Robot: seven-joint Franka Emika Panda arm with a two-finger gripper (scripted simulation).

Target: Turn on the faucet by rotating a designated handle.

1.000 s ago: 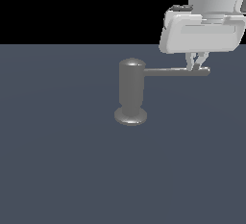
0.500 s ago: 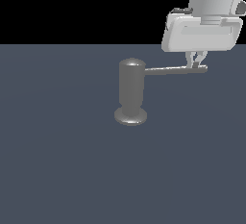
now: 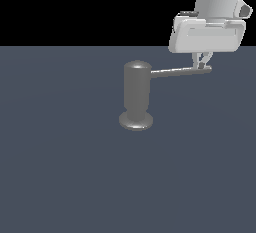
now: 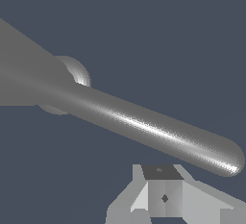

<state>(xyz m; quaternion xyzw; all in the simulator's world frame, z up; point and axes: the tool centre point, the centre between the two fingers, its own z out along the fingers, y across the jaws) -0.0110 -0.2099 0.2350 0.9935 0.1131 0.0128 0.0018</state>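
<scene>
Fingers of the gripper are seen hanging close together just above the far end of the handle, at the exterior view's right. Whether they touch the rod cannot be told, but the jaws are seen to be closed: the two thin fingers overlap in the exterior view, and both are shown in the wrist view, their tips together, beside the rod's rounded tip. Nothing is seen clamped between them.

The faucet is placed upright near the middle of the scene, its flared round base resting on the floor. The handle is carried sideways from just below the rounded top toward the exterior view's right, tilted slightly upward.

In the exterior view the whole faucet and the pale gripper body are shown. In the wrist view the handle is seen from close by, with a bright streak along it, and part of the faucet is glimpsed behind its thick end.

The floor is a flat, dull blue-grey plane. Beyond its far edge only black is rendered.
</scene>
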